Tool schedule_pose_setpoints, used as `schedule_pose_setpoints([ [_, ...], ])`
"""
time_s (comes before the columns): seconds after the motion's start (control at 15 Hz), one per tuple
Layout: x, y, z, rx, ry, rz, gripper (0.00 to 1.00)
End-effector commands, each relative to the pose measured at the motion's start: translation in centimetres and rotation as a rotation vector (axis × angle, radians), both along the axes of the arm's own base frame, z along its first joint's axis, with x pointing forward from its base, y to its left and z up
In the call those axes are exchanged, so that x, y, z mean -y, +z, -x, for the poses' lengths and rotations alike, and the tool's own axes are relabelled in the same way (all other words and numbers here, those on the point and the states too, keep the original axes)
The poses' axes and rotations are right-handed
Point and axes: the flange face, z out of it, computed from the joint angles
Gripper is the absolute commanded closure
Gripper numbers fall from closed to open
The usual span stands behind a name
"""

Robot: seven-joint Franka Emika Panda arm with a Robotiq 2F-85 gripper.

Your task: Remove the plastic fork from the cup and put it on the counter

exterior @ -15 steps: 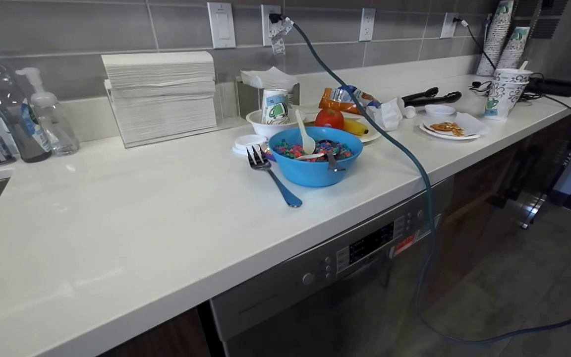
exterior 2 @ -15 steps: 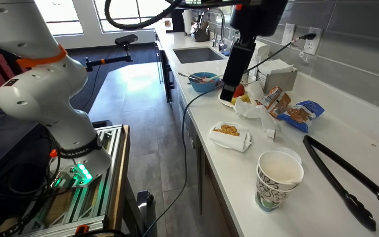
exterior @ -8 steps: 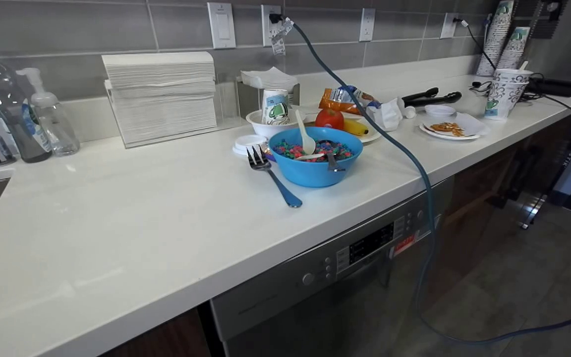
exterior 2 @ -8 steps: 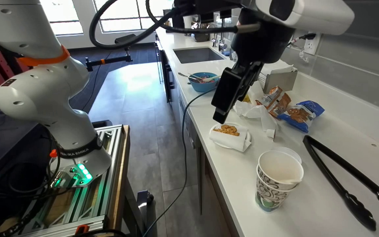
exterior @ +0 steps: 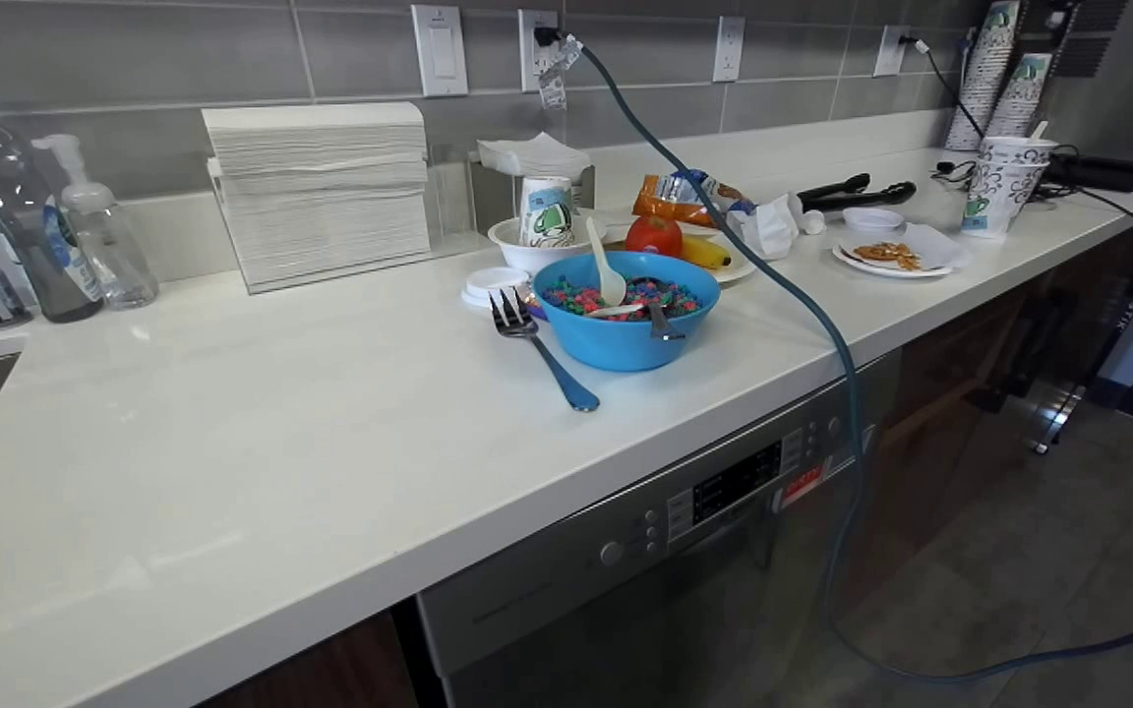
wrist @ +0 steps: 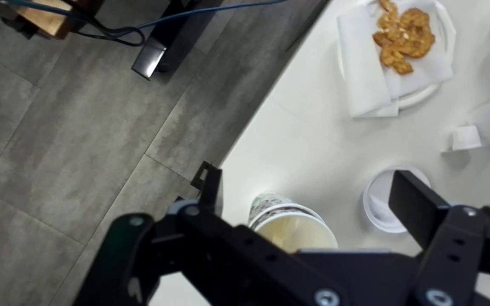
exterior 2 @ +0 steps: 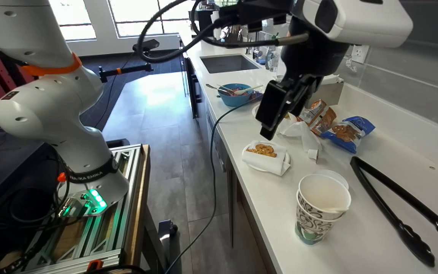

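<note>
Plastic fork (exterior: 1040, 129): most likely the pale handle that leans out over the rim of the upper paper cup (exterior 2: 322, 194); no tines show.
Upper paper cup: nested in a scroll-printed lower cup (exterior 2: 311, 228), which stands on the counter (exterior 2: 276, 201).
Gripper (wrist: 307, 180): fingers wide apart, nothing held, hanging at a slant above the counter. In the wrist view its body hides part of the upper paper cup.
Step in hand: lining up for the pick, I judge; the fork is not yet touched.
Route to the rim: carry the gripper away from the snack plate (wrist: 418, 97) and over the upper paper cup, until the handle, not the paper wall, lies between the fingertips.
Grip on the handle: come down slowly and pinch only the stretch above the rim; thin paper will likely dent or tip if nudged.
Pull: draw out along the handle's lean, so the head does not hook the rim and bring the cup along.
Shallow white dish (wrist: 377, 191) and black tongs (exterior 2: 382, 201): both lie near the lower cup; swing above them.
Set-down on the counter: lay the fork flat between the lower cup and the snack plate, back from the front edge.
</note>
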Motion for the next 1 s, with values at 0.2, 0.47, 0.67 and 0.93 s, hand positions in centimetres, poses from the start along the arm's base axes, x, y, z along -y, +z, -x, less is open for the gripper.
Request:
schedule_pose_setpoints([
  [0.2,2.0,-1.0,-4.4,0.175,-0.245,0.039,0.0],
  [0.47,4.6,-0.6,-4.9,0.202,-0.298,0.164,0.0],
  [0.67,5.8,-1.4,-5.0,0.16,-0.325,0.211,0.0],
  [0.93,6.9,-3.4,-5.5,0.1,-0.353,0.231,0.0],
])
